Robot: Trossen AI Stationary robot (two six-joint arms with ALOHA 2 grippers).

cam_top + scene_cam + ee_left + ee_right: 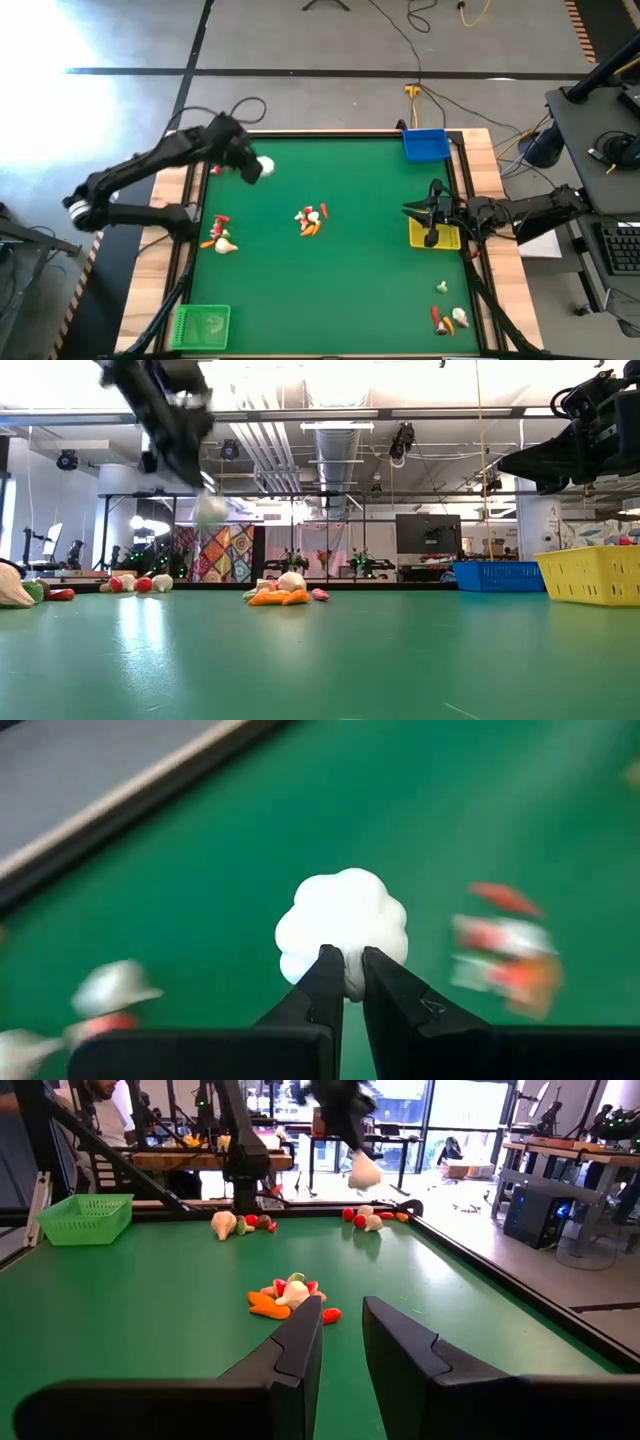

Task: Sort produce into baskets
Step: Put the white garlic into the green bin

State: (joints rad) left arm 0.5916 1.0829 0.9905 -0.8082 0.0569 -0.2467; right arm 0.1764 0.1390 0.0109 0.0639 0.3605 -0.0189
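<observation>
My left gripper (258,170) is shut on a whitish garlic-like bulb (343,924) and holds it above the green table near the far left corner; the bulb also shows in the low view (210,508). My right gripper (412,211) is open and empty, level, beside the yellow basket (440,236) at the right edge. The blue basket (425,145) stands at the far right corner, the green basket (202,325) at the near left corner. Produce lies in piles at the centre (311,221), left (220,236), far left (215,171) and near right (448,318). My left gripper pinches the garlic bulb by a narrow part at its near side (347,978) between its two fingertips. The bulb is lifted clear of the table and sticks out beyond the fingertips.
The table has raised wooden edges with dark rails along the left and right sides. Open green surface lies between the piles. A desk with cables and equipment stands beyond the right edge (600,120).
</observation>
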